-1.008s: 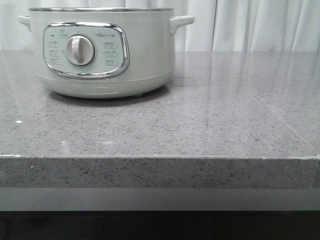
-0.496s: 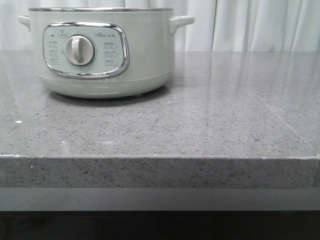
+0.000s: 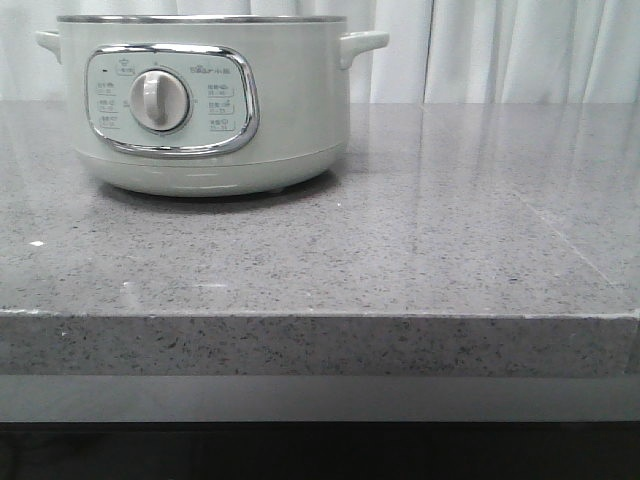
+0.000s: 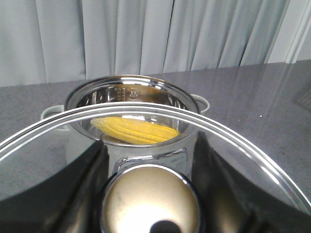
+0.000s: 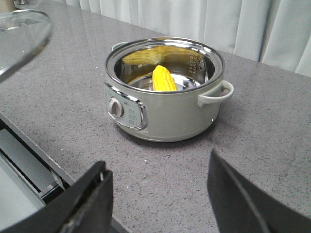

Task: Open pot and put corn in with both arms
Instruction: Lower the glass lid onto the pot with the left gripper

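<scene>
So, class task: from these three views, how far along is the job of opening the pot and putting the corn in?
Done: the pot stands open on the table, and the corn lies inside it. In hand: the left tool grips the glass lid by its knob, held off the pot. The right tool is open and empty, back from the pot. Left: apparently nothing of the stated job, beyond parking the lid.

Pot (image 3: 205, 100): pale green body, chrome-framed panel, shiny steel interior. Corn (image 4: 136, 130): bright yellow with rows of kernels. Countertop (image 3: 420, 240): grey with fine dark speckling; curtain (image 3: 520, 50): white, vertically pleated; lid (image 4: 146, 145): clear glass, steel-rimmed.
</scene>
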